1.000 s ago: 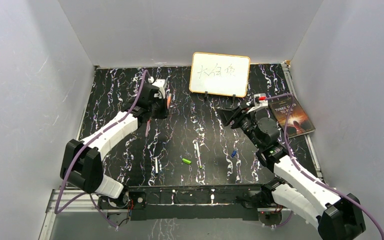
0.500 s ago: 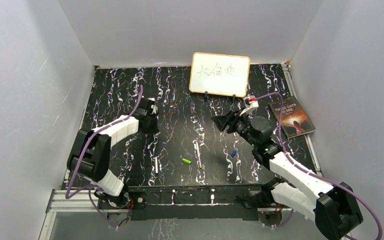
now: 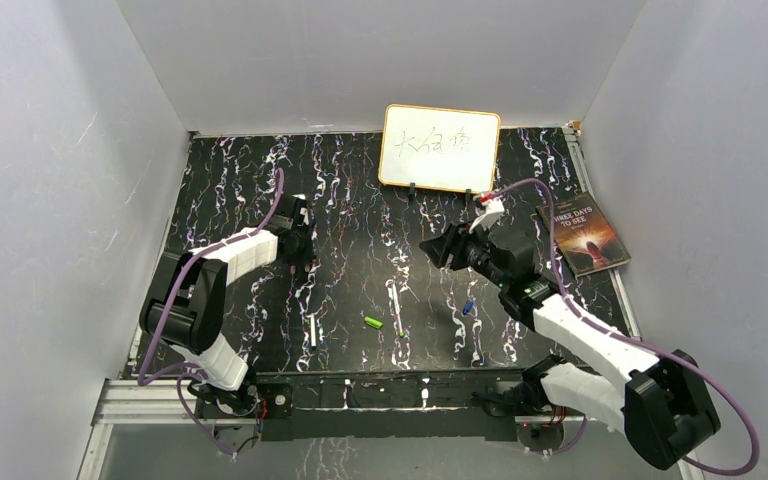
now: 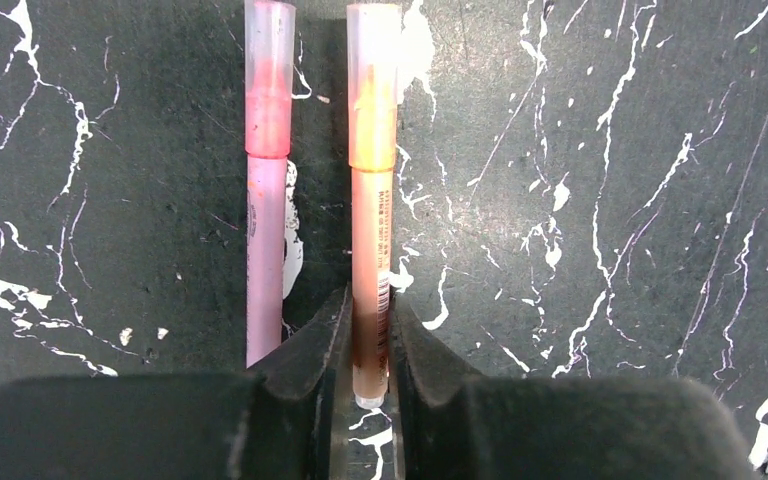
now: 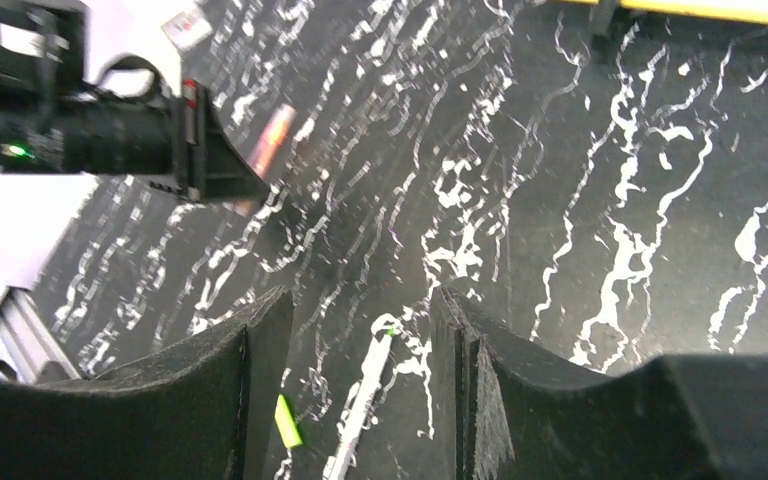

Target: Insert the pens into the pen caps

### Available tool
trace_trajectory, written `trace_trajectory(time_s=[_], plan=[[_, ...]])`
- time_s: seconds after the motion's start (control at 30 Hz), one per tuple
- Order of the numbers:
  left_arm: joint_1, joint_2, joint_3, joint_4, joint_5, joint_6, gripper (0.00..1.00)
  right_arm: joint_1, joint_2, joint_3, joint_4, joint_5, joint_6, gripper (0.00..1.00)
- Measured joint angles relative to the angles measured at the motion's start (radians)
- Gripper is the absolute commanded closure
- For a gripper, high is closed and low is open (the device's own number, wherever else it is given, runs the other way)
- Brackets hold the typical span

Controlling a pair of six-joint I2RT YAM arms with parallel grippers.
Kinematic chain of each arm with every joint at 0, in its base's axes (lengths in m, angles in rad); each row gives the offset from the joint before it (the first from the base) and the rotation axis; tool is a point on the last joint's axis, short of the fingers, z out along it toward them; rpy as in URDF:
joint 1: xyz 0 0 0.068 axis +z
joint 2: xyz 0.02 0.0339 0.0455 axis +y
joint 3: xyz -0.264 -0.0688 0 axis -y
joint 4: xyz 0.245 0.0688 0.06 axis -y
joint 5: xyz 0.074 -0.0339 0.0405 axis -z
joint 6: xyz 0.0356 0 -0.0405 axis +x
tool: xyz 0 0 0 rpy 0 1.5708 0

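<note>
Seen from above, a black marbled tabletop (image 3: 222, 180) carries scattered pens and caps. At nine o'clock from its middle, the left tool (image 4: 368, 322) is pressed together on the lower end of an orange pen (image 4: 371, 200), which lies flat on the tabletop. A translucent cap already covers the pen's far end. A pink pen (image 4: 265, 220), also capped, lies parallel and just beside it at its nine o'clock side.

The right tool (image 5: 360, 305) hangs near the middle with its fingers spread and nothing between them. Below it lie a white pen (image 5: 362, 392) and, just beside it, a green cap (image 5: 285, 421), near six o'clock on the tabletop. A blue cap (image 3: 468, 307) lies at four o'clock.

The step in hand looks like laying the finished orange pen next to the pink one. The likely next move is for the left tool to let go and lift away. The right tool would then lower squarely over the white pen or the green cap.
</note>
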State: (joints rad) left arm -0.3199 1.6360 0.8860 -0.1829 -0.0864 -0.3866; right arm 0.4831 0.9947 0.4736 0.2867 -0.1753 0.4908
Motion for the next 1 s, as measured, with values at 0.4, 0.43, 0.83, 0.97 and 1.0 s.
trace_trajectory(time_s=[0.4, 0.43, 0.83, 0.97, 1.0], plan=[[0.005, -0.045, 0.0, -0.019, 0.004, 0.002, 0.62, 0.019, 0.166, 0.114, -0.34, 0.002, -0.177, 0.55], [0.004, -0.058, 0.0, -0.019, 0.013, 0.005, 0.62, 0.024, 0.173, 0.116, -0.359, 0.004, -0.182, 0.55], [-0.055, -0.441, 0.007, 0.093, 0.14, 0.029, 0.64, 0.358, 0.409, 0.274, -0.478, 0.159, -0.101, 0.52], [-0.055, -0.524, 0.007, 0.1, 0.13, 0.037, 0.66, 0.379, 0.468, 0.326, -0.522, 0.204, -0.089, 0.51], [-0.055, -0.534, 0.005, 0.1, 0.127, 0.039, 0.67, 0.383, 0.484, 0.34, -0.528, 0.211, -0.089, 0.52]])
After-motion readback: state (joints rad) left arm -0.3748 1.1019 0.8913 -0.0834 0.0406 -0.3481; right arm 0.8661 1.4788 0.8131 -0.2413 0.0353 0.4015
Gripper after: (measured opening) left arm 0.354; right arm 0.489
